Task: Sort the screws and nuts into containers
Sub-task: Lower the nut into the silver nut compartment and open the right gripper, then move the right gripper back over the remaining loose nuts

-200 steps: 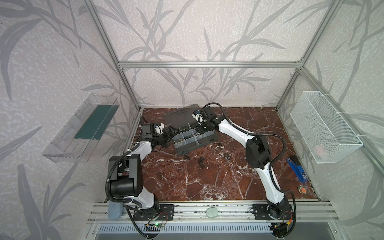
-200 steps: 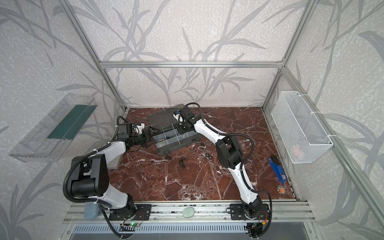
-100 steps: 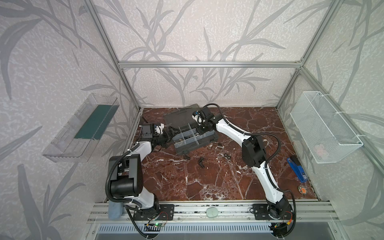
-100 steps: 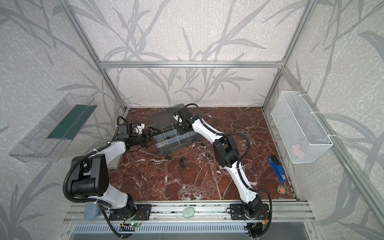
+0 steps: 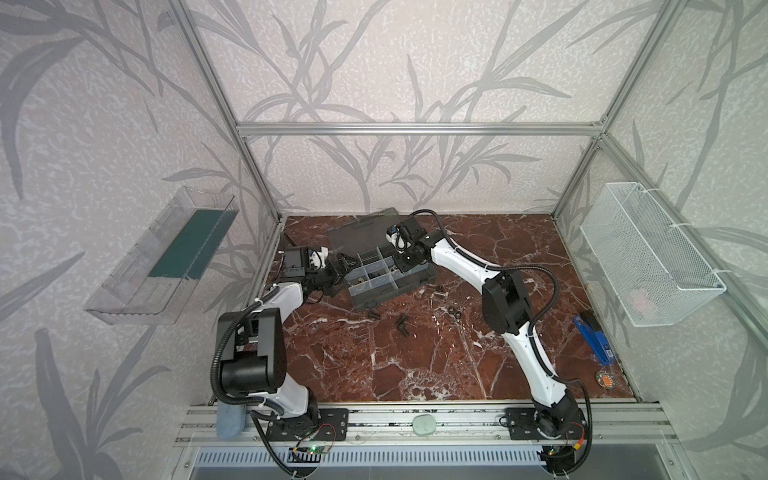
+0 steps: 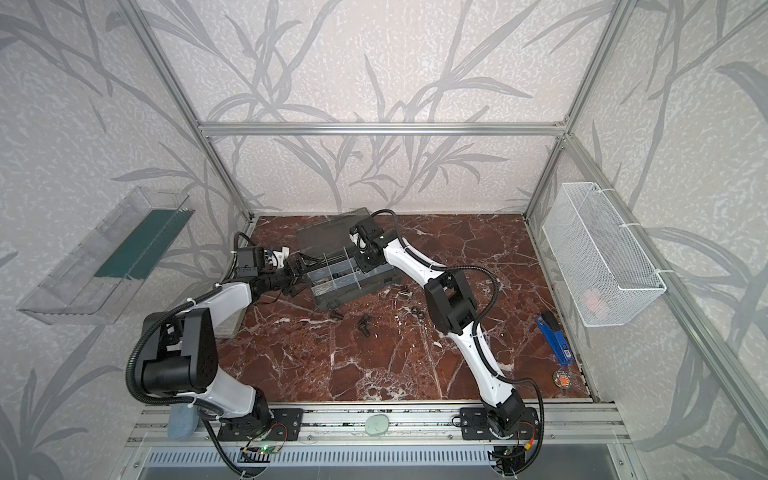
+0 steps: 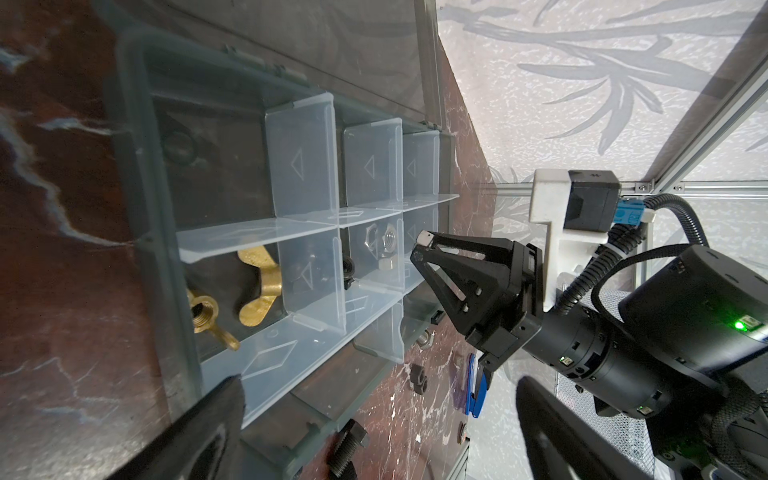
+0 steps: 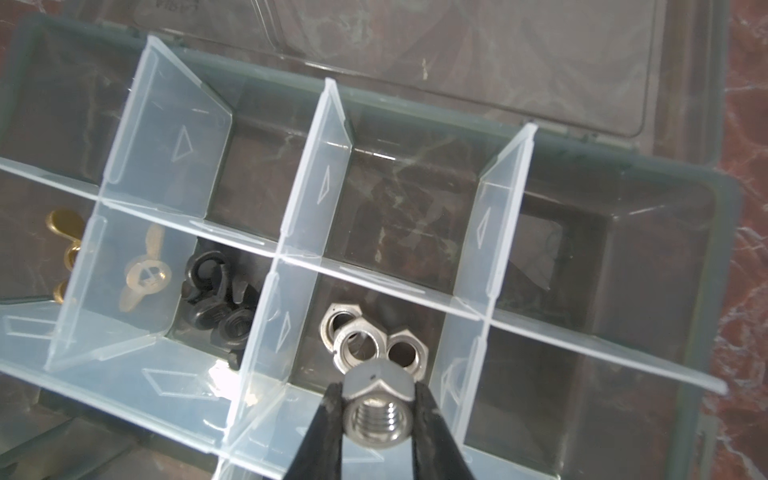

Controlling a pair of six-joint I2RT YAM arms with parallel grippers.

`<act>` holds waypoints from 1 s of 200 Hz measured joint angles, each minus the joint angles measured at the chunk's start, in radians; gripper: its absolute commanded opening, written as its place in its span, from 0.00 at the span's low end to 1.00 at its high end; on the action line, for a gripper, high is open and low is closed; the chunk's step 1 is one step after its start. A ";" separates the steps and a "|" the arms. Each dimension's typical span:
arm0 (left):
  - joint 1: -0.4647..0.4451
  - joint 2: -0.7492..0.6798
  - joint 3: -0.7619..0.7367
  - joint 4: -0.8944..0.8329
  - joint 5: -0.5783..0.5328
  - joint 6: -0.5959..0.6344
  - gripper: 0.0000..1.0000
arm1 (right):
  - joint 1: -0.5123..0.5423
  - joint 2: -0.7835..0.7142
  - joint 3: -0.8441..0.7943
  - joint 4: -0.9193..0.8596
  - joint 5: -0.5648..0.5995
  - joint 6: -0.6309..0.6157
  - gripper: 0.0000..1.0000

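Right wrist: right fingers (image 8: 324,432) pinch nut (image 8: 377,409) above silver-nut cell (image 8: 305,353); left fingers (image 7: 203,436) spread.

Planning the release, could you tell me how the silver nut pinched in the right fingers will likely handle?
The silver nut looks like solid, rigid metal, so probably heavy for its size. Its smooth flats, pinched only at the right fingers' tips, may slip. Dropped, it could bounce off the three nuts beneath.
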 measured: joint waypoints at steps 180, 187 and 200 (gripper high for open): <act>0.000 0.000 0.000 -0.002 -0.003 0.000 0.99 | 0.000 -0.043 0.012 -0.075 0.018 -0.014 0.45; 0.000 0.000 0.000 -0.002 -0.003 0.000 0.99 | 0.000 -0.067 -0.004 -0.075 0.022 -0.016 0.45; 0.000 0.000 0.000 -0.003 -0.003 0.001 0.99 | 0.000 -0.127 -0.053 -0.078 0.034 -0.019 0.46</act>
